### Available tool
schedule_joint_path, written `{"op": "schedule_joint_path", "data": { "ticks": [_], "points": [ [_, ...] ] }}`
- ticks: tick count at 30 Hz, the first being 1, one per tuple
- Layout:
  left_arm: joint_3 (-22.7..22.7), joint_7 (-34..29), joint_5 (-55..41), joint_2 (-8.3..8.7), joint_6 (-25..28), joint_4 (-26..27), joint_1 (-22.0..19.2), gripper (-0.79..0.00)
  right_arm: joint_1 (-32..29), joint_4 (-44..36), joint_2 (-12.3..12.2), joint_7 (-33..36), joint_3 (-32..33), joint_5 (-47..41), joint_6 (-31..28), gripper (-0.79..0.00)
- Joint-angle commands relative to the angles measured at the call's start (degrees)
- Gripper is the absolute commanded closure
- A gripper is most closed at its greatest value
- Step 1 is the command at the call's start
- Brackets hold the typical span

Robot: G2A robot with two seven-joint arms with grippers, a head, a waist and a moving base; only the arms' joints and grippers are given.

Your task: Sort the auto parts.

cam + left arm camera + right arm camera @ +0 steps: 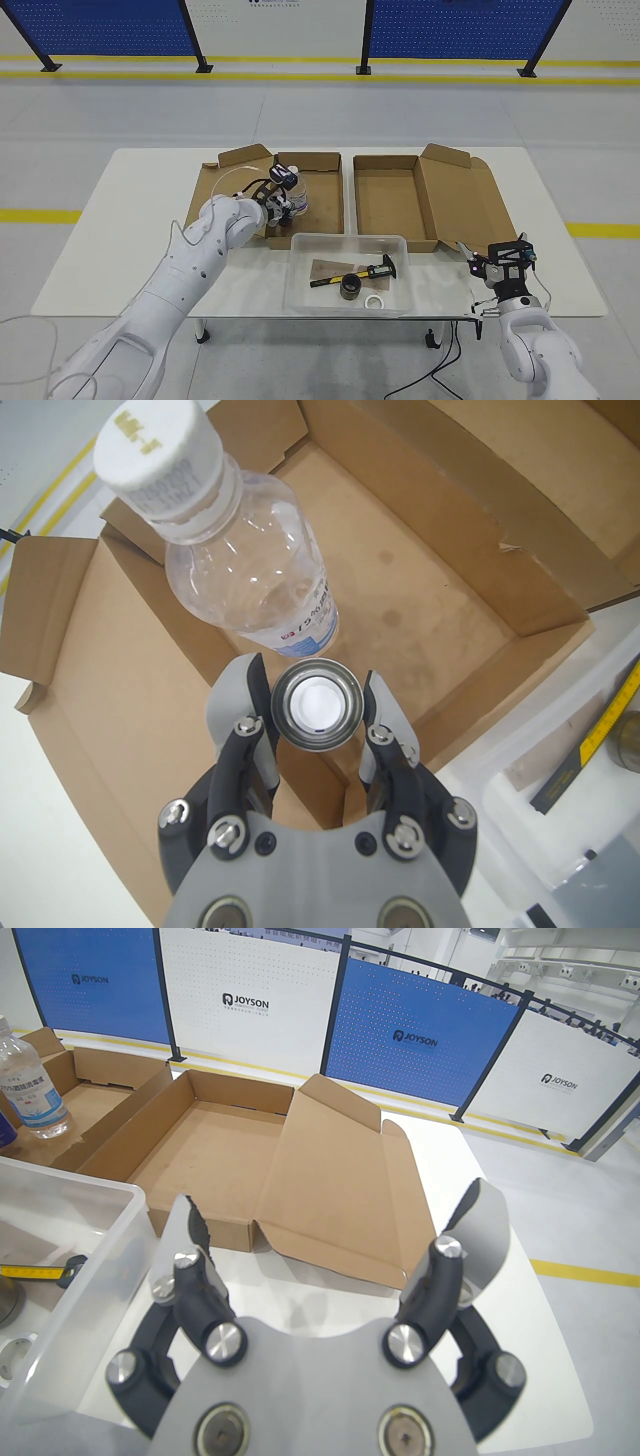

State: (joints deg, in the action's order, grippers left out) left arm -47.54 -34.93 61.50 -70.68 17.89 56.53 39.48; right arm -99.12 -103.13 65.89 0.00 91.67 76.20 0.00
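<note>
One can released in the left box, behind the bin.
Behind the bin (350,237) lie two boxes. In the left box (325,215) stand one bottle (245,575) and one can (316,710), the left gripper (315,682) with fingers (257,695) opening around the can; the right box (385,205) is beside it. In the bin are one caliper (370,272), one cylinder (351,287) and one ring (375,301). Right of the bin, above the desk (130,250), the right gripper (335,1200) holds its fingers spread.

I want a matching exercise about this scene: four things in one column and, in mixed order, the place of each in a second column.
1 clear bottle
2 spray can
3 caliper
4 right gripper

A in the plastic bin
B above the table, open
C standing in the left cardboard box
D between the left gripper's fingers

Pairs: 1-C, 2-D, 3-A, 4-B.
</note>
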Motion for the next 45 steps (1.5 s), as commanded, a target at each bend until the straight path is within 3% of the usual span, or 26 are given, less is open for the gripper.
{"op": "schedule_joint_path", "data": {
  "ticks": [1,4,8,14,19,26,33,41,42,43,45],
  "points": [
    [0.2,0.1,0.3,-0.21,0.2,-0.6,-0.3,-0.486,0.0,0.0,0.0,0.0,0.0,0.0,0.0,-0.785],
    [0.4,-0.1,0.8,-0.43,0.5,-1.1,-0.7,-0.785,0.0,0.0,0.0,0.0,0.0,0.0,0.0,-0.785],
    [0.0,-0.9,0.1,-0.66,0.2,-1.0,-0.9,-0.785,0.0,0.0,0.0,0.0,0.0,0.0,0.0,-0.785],
    [-2.0,-3.1,0.3,-0.27,-1.9,3.6,-0.3,-0.785,0.0,0.0,0.0,0.0,0.0,0.0,0.0,-0.785],
    [-6.9,-6.9,-3.5,1.0,-4.3,13.2,3.5,-0.785,0.0,0.0,0.0,0.0,0.0,0.0,0.0,-0.785],
    [-12.3,-19.7,-12.8,2.69,-2.7,28.5,10.1,-0.785,0.0,0.0,0.0,0.0,0.0,0.0,0.0,-0.785],
    [-9.2,-30.0,-21.6,2.41,-2.5,34.7,12.0,-0.785,0.0,0.0,0.0,0.0,0.0,0.0,0.0,-0.785],
    [-1.4,-32.3,-24.2,0.67,-2.9,30.0,9.3,-0.785,0.0,0.0,0.0,0.0,0.0,0.0,0.0,-0.785],
    [-0.5,-31.9,-23.7,0.44,-2.9,29.0,8.8,-0.717,0.0,0.0,0.0,0.0,0.0,0.0,0.0,-0.785],
    [0.3,-31.4,-23.4,0.18,-2.9,27.9,8.3,-0.582,0.0,0.0,0.0,0.0,0.0,0.0,0.0,-0.785],
    [1.6,-30.7,-23.9,-0.35,-3.0,25.9,7.4,-0.446,0.0,0.0,0.0,0.0,0.0,0.0,0.0,-0.785]
  ]
}}
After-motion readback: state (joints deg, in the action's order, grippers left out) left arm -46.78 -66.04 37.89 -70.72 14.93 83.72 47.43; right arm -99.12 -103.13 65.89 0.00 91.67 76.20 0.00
